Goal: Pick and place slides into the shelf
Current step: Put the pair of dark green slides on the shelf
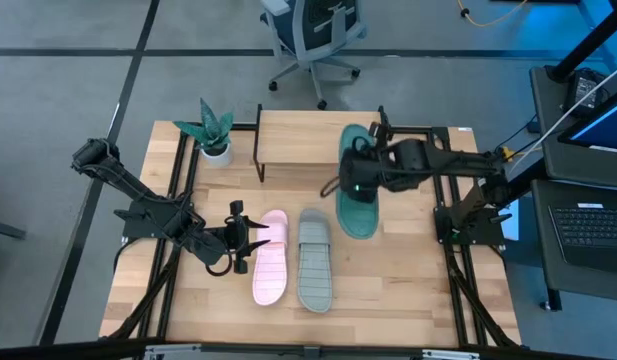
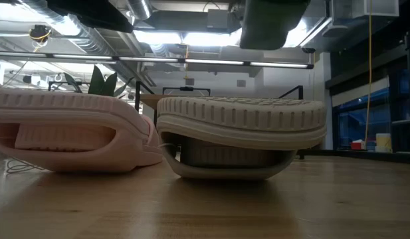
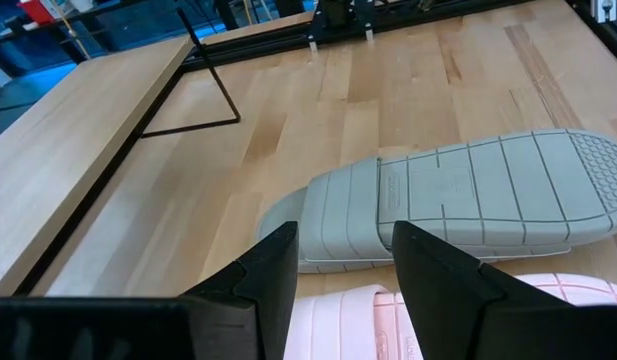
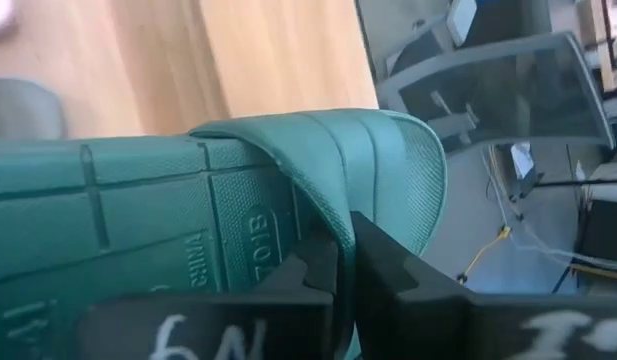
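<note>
Three slides are on view, one of each colour, plus one shelf and one potted plant. Nearest the table's front edge, at about six o'clock from the table's middle, the pale pink slide [image 1: 270, 258] and the light grey slide [image 1: 314, 260] lie sole-up and side by side, nearly touching, with bare wood [image 1: 408, 290] open to the grey one's three o'clock and a narrower strip in front of both. At the pink slide's nine o'clock the left gripper [image 1: 238, 238] hovers just beside it, its fingers [image 3: 443, 285] spread apart with nothing between them. Farther back, at about one o'clock from the grey slide, the teal green slide [image 1: 358, 182] is carried sole-up by the right gripper [image 1: 360, 170], whose fingers [image 4: 388, 275] are pinched together on the slide's strap edge; the slide's far end overlaps the shelf's right portion. The shelf [image 1: 298, 135] stands along the table's far edge at twelve o'clock, its plank bare across the left and middle. The potted plant [image 1: 213, 132] sits just at the shelf's nine o'clock, near the far left corner.
</note>
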